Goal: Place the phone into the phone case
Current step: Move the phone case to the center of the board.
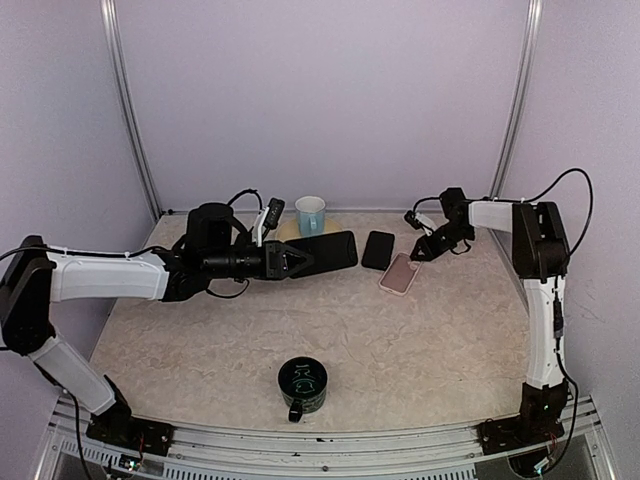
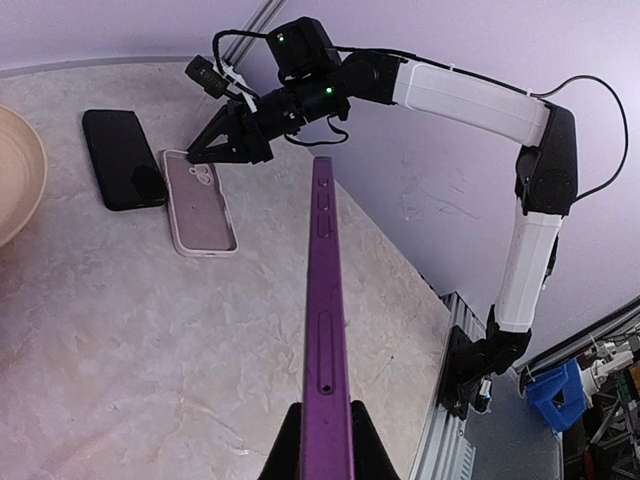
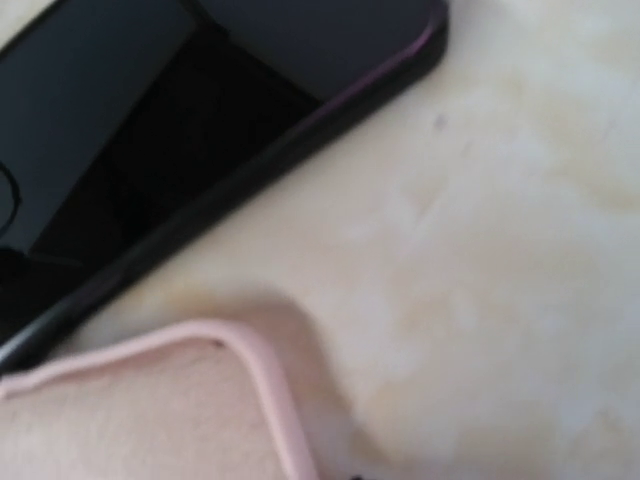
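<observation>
My left gripper [image 1: 300,260] is shut on the phone [image 1: 328,250], a dark slab with a purple edge, and holds it above the table's middle back. In the left wrist view the phone [image 2: 325,290] runs edge-on from between the fingers [image 2: 283,450]. The pink phone case [image 1: 400,273] lies open side up on the table, right of centre. My right gripper [image 1: 421,251] reaches down to the case's far corner. The left wrist view shows the right gripper's tips [image 2: 196,155] at the corner of the case [image 2: 200,205]. The right wrist view shows the case rim [image 3: 265,380] and a black slab beside it, no fingers.
A second black phone-like slab [image 1: 378,250] lies just left of the case. A pale blue cup [image 1: 310,214] and a tan dish [image 1: 289,230] stand at the back. A dark green mug [image 1: 302,385] sits near the front edge.
</observation>
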Available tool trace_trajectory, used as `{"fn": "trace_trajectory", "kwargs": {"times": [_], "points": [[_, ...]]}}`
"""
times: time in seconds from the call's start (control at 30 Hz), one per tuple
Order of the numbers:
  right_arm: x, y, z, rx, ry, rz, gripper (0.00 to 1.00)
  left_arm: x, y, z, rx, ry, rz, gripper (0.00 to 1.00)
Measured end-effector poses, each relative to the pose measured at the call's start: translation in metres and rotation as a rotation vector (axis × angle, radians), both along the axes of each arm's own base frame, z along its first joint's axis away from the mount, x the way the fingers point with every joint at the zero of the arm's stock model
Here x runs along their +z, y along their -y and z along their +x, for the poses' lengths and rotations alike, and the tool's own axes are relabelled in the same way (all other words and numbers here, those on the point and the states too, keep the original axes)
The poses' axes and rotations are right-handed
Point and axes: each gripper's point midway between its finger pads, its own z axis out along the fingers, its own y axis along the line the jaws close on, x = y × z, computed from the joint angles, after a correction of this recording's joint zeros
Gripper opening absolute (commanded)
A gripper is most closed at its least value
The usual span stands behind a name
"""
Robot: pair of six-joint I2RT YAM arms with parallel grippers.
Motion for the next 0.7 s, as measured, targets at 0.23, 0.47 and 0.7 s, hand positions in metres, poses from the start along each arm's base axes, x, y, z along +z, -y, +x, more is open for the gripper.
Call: {"fn": "trace_trajectory", "kwargs": {"times": [0.23,0.47,0.7], "points": [[0.0,0.0,-0.027,-0.007,-0.029,-0.008,0.0,-0.005,0.002,0.001,-0.013,-0.014,-0.004,0.0],[0.001,-0.01,-0.057,-0.004,-0.06,-0.052,0.0,-0.013,0.008,0.004,-0.029,-0.039,-0.006,0.0],[0.009,-0.031,-0.084,0.012,-0.101,-0.081,0.0,-0.012,0.01,0.007,-0.036,-0.04,-0.012,0.0]]}}
